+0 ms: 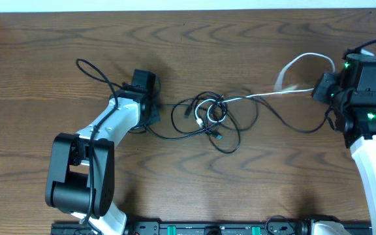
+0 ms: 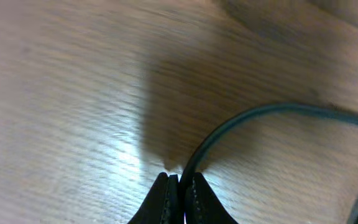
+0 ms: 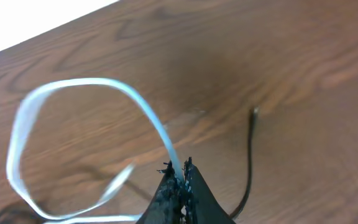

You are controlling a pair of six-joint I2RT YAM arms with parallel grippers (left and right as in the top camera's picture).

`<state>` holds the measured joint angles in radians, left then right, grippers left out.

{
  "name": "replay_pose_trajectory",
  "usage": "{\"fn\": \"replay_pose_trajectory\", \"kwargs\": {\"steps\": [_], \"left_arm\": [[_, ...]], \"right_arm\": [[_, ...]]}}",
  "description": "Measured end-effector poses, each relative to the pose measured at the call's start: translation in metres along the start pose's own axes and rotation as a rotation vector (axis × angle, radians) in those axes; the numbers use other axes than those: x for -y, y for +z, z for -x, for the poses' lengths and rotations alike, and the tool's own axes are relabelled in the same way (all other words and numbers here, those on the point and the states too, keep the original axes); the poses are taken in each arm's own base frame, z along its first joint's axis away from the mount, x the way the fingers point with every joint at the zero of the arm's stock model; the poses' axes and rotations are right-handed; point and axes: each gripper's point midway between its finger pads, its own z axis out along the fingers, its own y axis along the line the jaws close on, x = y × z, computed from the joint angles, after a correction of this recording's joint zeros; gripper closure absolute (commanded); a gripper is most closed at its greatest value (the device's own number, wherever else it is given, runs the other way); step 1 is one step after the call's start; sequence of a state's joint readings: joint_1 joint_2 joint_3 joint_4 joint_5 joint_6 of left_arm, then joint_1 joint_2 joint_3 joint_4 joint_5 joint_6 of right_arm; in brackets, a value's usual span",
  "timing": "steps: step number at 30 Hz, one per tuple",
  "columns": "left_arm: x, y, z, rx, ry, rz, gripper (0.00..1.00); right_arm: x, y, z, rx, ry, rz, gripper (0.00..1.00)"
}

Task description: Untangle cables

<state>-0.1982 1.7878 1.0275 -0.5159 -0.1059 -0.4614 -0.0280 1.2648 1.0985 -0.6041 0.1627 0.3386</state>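
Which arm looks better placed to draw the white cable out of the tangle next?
Right, probably. The right end effector is shut on the white cable, which runs across to the tangle. The left end effector pinches a black cable on the tangle's other side.

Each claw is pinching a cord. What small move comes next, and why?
Probably open the right gripper. It is shut on the white cable, the left gripper on a black cable, and both cords run into the tangle between them; a fresh grip may help slip the white one free.
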Motion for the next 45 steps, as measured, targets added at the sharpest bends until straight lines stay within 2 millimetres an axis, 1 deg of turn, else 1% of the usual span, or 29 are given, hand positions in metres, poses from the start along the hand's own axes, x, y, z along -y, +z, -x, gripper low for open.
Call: {"fn": "replay_pose_trajectory", "kwargs": {"steps": [2,4,5,7,8,10,11,14,16,17,19,21,22,24,27,30,32,35,38,41,42,45], "left_arm": [[0.0,0.0,0.001,0.006,-0.044,0.0,0.92],[0.009,0.0,0.005,0.014,-0.064,-0.043,0.92],[0.016,-0.001,0.006,0.012,-0.047,-0.083,0.92],[0.042,-0.005,0.004,-0.009,0.055,-0.229,0.92],[0.053,-0.008,0.0,-0.029,0.119,-0.299,0.92],[0.072,-0.016,-0.012,-0.066,0.238,-0.423,0.92],[0.079,-0.02,-0.017,-0.076,0.29,-0.474,0.92],[0.089,-0.027,-0.023,-0.083,0.375,-0.553,0.92],[0.093,-0.029,-0.025,-0.081,0.409,-0.58,0.92],[0.094,-0.03,-0.026,-0.081,0.42,-0.588,0.92],[0.095,-0.031,-0.027,-0.081,0.435,-0.602,0.92],[0.096,-0.032,-0.027,-0.081,0.44,-0.611,0.92],[0.096,-0.032,-0.028,-0.082,0.441,-0.612,0.92],[0.097,-0.032,-0.028,-0.082,0.442,-0.614,0.91],[0.097,-0.032,-0.028,-0.083,0.442,-0.616,0.91],[0.097,-0.033,-0.028,-0.083,0.442,-0.618,0.92],[0.097,-0.033,-0.028,-0.083,0.442,-0.618,0.92],[0.097,-0.033,-0.028,-0.083,0.442,-0.618,0.91],[0.097,-0.033,-0.028,-0.083,0.442,-0.618,0.91],[0.097,-0.033,-0.028,-0.083,0.442,-0.618,0.91],[0.097,-0.033,-0.028,-0.083,0.443,-0.619,0.91],[0.098,-0.033,-0.028,-0.084,0.444,-0.622,0.91]], "right_arm": [[0.001,0.005,-0.003,-0.014,0.012,-0.011,0.97],[-0.003,0.013,-0.009,-0.045,0.016,0.007,0.92],[-0.01,0.018,-0.015,-0.077,0.008,0.043,0.84],[-0.019,0.024,-0.023,-0.116,-0.003,0.09,0.68],[-0.024,0.027,-0.028,-0.141,-0.013,0.12,0.64],[-0.037,0.033,-0.039,-0.193,-0.026,0.177,0.62],[-0.043,0.035,-0.045,-0.217,-0.037,0.208,0.58],[-0.072,0.035,-0.065,-0.298,-0.107,0.36,0.49],[-0.096,0.027,-0.078,-0.338,-0.179,0.491,0.43],[-0.111,0.02,-0.086,-0.356,-0.231,0.568,0.41],[-0.131,0.01,-0.099,-0.37,-0.326,0.665,0.36],[-0.154,0.0,-0.119,-0.383,-0.458,0.758,0.34],[-0.161,-0.002,-0.127,-0.388,-0.51,0.788,0.34],[-0.177,0.0,-0.149,-0.409,-0.619,0.832,0.34],[-0.192,0.016,-0.182,-0.445,-0.741,0.841,0.34],[-0.193,0.036,-0.207,-0.488,-0.811,0.801,0.32],[-0.191,0.046,-0.215,-0.499,-0.836,0.777,0.31],[-0.192,0.058,-0.219,-0.486,-0.857,0.759,0.3],[-0.194,0.063,-0.224,-0.486,-0.874,0.757,0.3],[-0.195,0.064,-0.235,-0.508,-0.9,0.761,0.31],[-0.196,0.064,-0.238,-0.511,-0.911,0.764,0.34],[-0.201,0.06,-0.244,-0.503,-0.956,0.783,0.5]]}}
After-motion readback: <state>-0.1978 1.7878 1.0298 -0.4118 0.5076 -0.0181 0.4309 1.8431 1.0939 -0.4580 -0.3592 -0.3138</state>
